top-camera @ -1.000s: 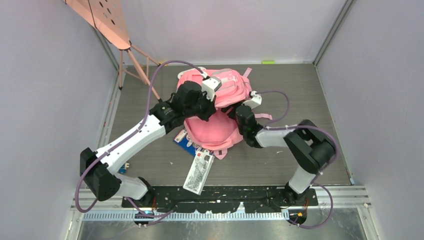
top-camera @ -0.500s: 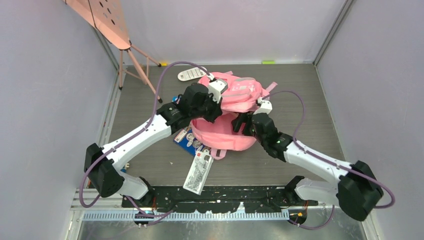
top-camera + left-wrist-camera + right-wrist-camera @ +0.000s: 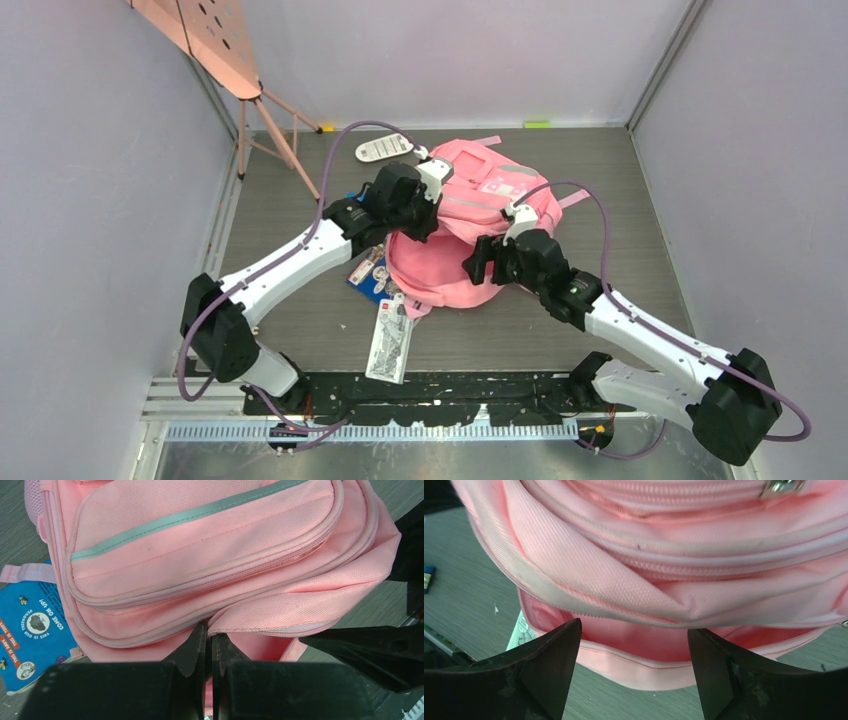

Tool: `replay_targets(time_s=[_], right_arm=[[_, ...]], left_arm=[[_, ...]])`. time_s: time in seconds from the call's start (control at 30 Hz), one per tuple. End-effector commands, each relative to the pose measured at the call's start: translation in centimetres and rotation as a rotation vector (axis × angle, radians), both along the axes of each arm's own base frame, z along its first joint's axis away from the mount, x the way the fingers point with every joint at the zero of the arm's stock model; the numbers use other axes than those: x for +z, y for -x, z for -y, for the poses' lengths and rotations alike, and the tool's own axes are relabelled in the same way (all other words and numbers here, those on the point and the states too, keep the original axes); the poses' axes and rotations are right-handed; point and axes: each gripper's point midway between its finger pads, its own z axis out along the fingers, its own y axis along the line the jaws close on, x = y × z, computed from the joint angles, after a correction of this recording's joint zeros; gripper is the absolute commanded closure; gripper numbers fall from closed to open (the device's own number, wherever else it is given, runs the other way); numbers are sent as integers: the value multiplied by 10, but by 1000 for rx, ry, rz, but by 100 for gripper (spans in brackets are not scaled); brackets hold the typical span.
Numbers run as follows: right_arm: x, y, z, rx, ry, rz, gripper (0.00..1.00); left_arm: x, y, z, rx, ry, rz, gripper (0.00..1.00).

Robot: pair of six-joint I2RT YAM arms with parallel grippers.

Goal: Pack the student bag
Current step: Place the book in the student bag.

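Note:
The student bag point(image 3: 490, 190) is a big pink backpack lying mid-table, its main zip mouth gaping toward the arms. My left gripper point(image 3: 430, 218) is shut on the upper lip of that mouth and holds it raised; in the left wrist view the fingers point(image 3: 199, 642) pinch the pink edge under the grey-striped front pocket point(image 3: 200, 540). My right gripper point(image 3: 480, 268) is open at the near side of the bag. In the right wrist view its gripper point(image 3: 634, 630) frames the pink lining point(image 3: 649, 642) of the open mouth, with nothing between the fingers.
A blue booklet point(image 3: 366, 280) pokes out from under the bag's left side, also visible in the left wrist view point(image 3: 30, 630). A white patterned flat pack point(image 3: 392, 342) lies near the arm bases. A white oblong object point(image 3: 380, 150) lies left of the bag's back end. A pink stand point(image 3: 262, 100) leans at the back left.
The bag has shifted right, uncovering the white oblong object. My right arm has stretched out and swung round to the bag's near edge, its jaws widening.

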Motion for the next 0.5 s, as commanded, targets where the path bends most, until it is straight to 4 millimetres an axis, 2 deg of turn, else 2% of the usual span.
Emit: replay_targets(time_s=[0.0,0.2,0.33,0.47], right_arm=[[15,-9,1,-30,6,19,16],[25,-21,44,-239,153,19,14],[41,-21,55,-251,199,61,13],[53,-22,60,-276,189,92,12]], left_arm=[[31,-22,10,22,76,67,100],[18,-27,18,20,73,24,100],[13,-33,28,33,91,-6,100],[9,-44,50,44,172,-34,100]])
